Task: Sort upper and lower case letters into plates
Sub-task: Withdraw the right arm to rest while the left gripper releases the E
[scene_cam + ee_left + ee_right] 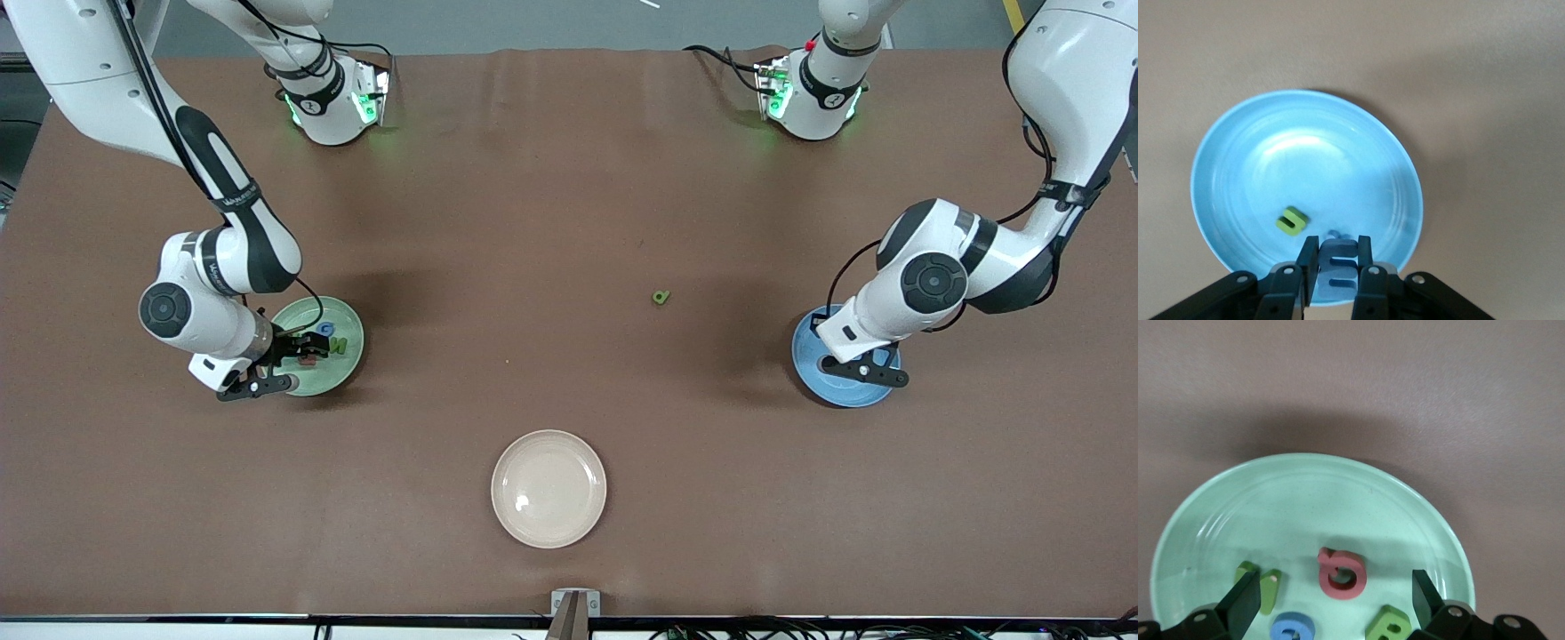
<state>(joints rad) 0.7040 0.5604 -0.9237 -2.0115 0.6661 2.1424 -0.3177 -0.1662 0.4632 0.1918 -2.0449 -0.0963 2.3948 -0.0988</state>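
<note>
My left gripper hangs low over the blue plate, shut on a blue letter m that stands on edge between its fingers. A green u lies in that plate. My right gripper is open just above the light green plate, its fingers spread wide apart with nothing between them. In this plate lie a pink Q, a green N, a blue G and a green B. A small green p-like letter lies alone on the table between the two plates.
A cream-beige plate sits empty near the table's front edge, nearer to the front camera than the other two plates. The brown table is bare around the loose green letter.
</note>
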